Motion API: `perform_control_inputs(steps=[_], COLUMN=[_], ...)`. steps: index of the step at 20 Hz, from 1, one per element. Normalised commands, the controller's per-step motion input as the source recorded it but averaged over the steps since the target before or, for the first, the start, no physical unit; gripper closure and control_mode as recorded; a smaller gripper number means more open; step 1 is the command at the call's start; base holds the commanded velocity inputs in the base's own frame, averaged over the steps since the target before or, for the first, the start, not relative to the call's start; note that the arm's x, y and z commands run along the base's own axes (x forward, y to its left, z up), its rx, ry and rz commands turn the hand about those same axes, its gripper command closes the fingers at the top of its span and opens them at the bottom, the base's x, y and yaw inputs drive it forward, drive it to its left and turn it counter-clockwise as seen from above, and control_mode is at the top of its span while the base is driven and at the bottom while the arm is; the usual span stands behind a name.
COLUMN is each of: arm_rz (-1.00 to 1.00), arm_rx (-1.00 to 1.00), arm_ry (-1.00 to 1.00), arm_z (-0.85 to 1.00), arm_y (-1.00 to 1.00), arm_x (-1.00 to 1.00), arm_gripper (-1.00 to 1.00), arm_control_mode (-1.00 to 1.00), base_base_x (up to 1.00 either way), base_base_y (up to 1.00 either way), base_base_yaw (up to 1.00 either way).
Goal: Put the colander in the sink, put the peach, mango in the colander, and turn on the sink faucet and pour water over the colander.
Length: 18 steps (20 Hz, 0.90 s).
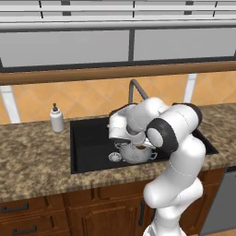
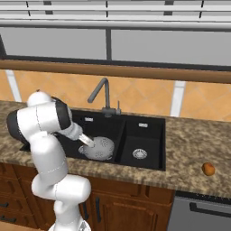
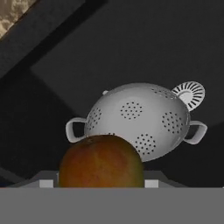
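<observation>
The colander (image 3: 140, 122) sits in the left basin of the sink (image 2: 153, 149), beside that basin's round drain (image 3: 190, 94). Just above the colander, the gripper (image 1: 133, 140) is clamped on a reddish-orange fruit (image 3: 101, 161), probably the mango. A second orange fruit (image 2: 208, 168) lies on the counter (image 2: 194, 149), well right of the sink. The faucet (image 2: 101, 94) rises behind the sink.

- Colander (image 3: 140, 118) is showing silver-grey with dotted hole clusters.
- Sink (image 2: 149, 131) is looking matte black.
- Table (image 1: 32, 152) is showing speckled brown granite.
- Held fruit (image 3: 101, 161) is glowing orange-red, shading green.
</observation>
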Motion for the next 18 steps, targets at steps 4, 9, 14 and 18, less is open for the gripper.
perform_control_inputs(steps=[4,9,14,18], arm_rz=[-0.13,-0.12,-0.11,-0.11], arm_rx=[-0.18,-0.16,-0.12,-0.12], arm_ry=[0.1,0.1,0.08,0.06], arm_z=[-0.4,-0.31,-0.25,-0.29], arm_y=[0.36,0.25,0.09,0.09], arm_x=[0.11,0.25,0.35,0.37], arm_gripper=[1.0,1.0,1.0,1.0], arm_control_mode=[-1.0,-1.0,-1.0,-1.0], base_base_x=[0.0,0.0,0.0,0.0], base_base_y=[0.0,0.0,0.0,0.0], base_base_yaw=[0.0,0.0,0.0,0.0])
